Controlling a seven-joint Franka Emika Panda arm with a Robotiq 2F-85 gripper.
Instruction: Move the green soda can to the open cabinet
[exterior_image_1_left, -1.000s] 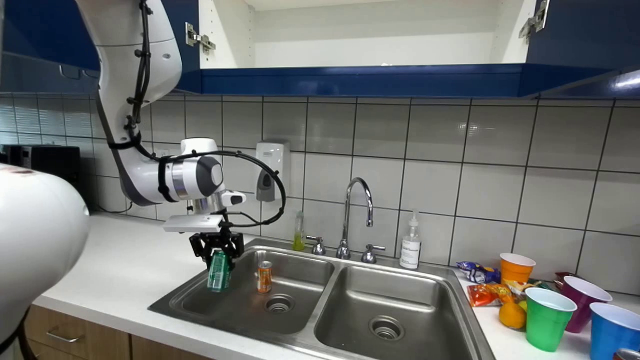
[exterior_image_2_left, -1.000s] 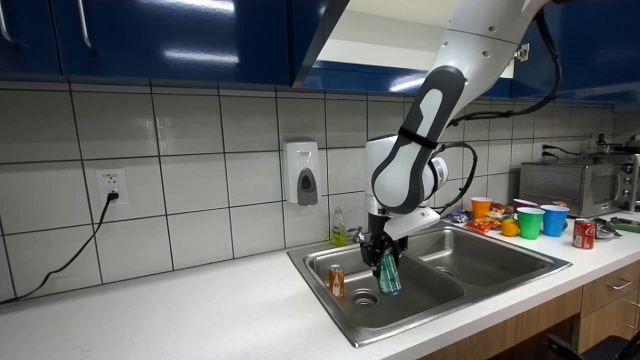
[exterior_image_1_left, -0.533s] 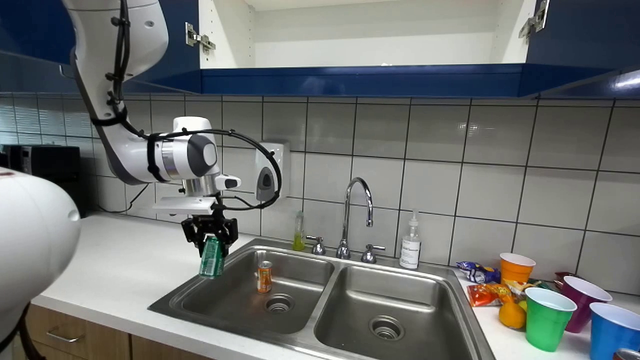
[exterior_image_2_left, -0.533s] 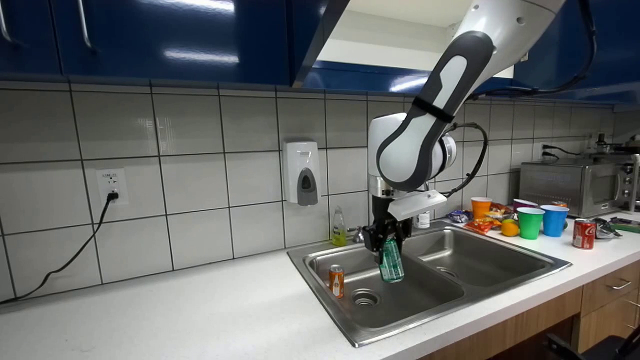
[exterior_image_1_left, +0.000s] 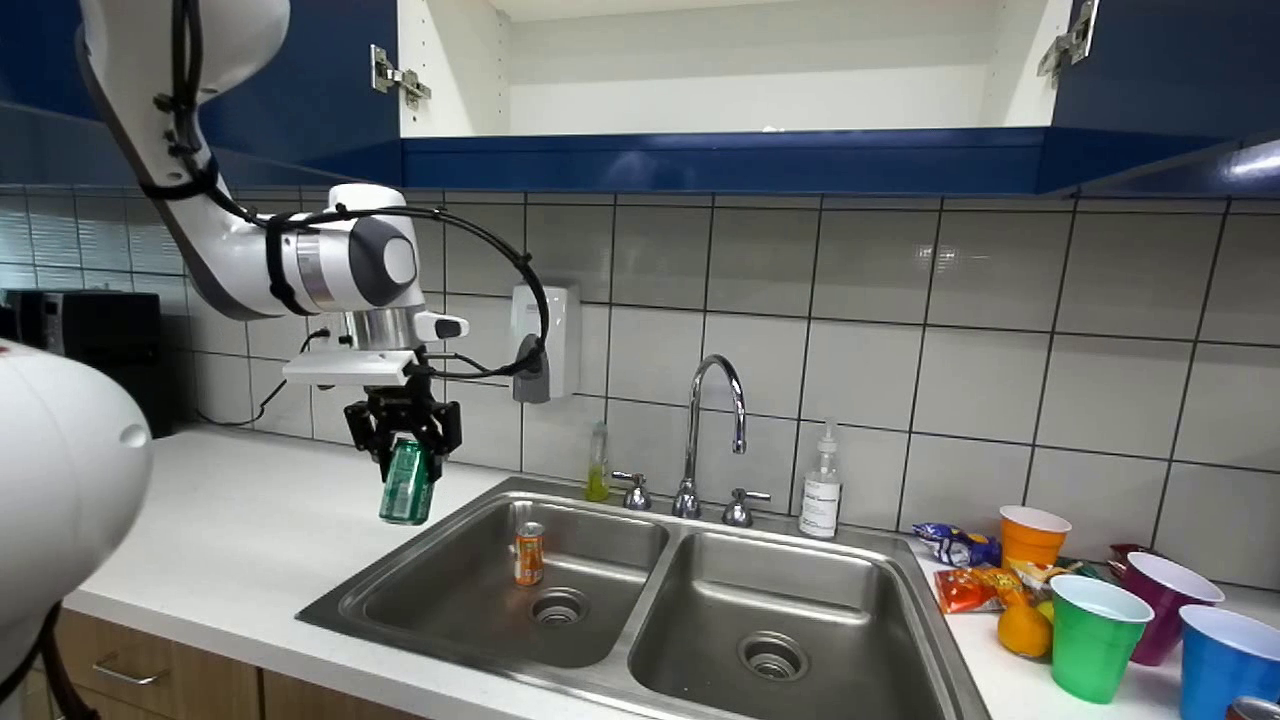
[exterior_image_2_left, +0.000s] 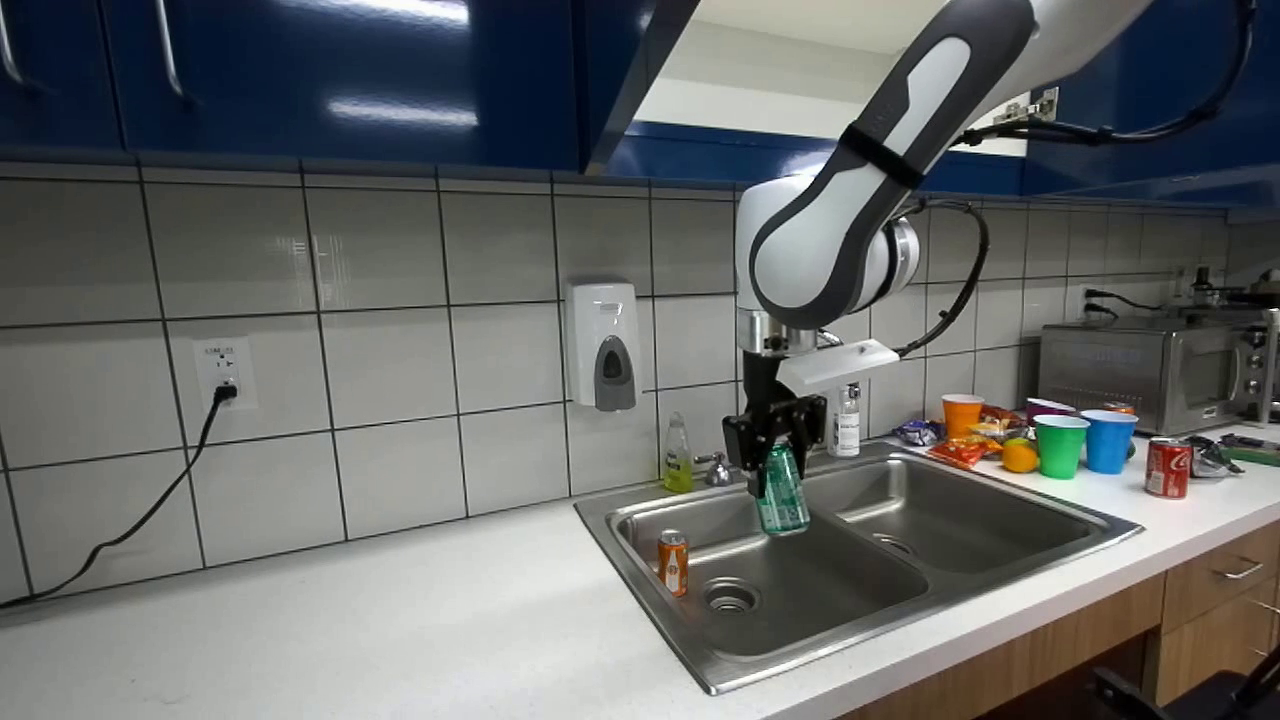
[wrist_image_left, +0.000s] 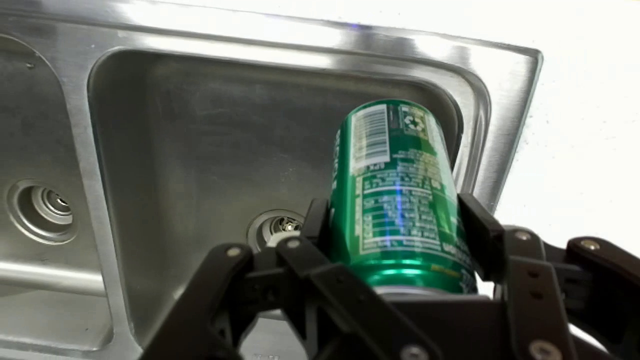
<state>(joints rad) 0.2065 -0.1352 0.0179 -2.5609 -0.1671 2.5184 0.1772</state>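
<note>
Likely carry step: pincer (exterior_image_1_left: 411, 464), closed to can width, holds the tilted green soda can (wrist_image_left: 397, 185) midair at the left side of the double sink (exterior_image_1_left: 648, 598), well below the open cabinet (exterior_image_1_left: 750, 85), so next move probably calls for raising it past the blue bottom edge (exterior_image_1_left: 720, 162), then right and in.

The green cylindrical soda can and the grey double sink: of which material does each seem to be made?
Green cylindrical soda can: metal, probably aluminium, glossy and printed; unprinted silver shows at one end in the wrist view.
Grey double sink: apparently stainless steel, satin finish; highlights smear softly along its edges.
</note>
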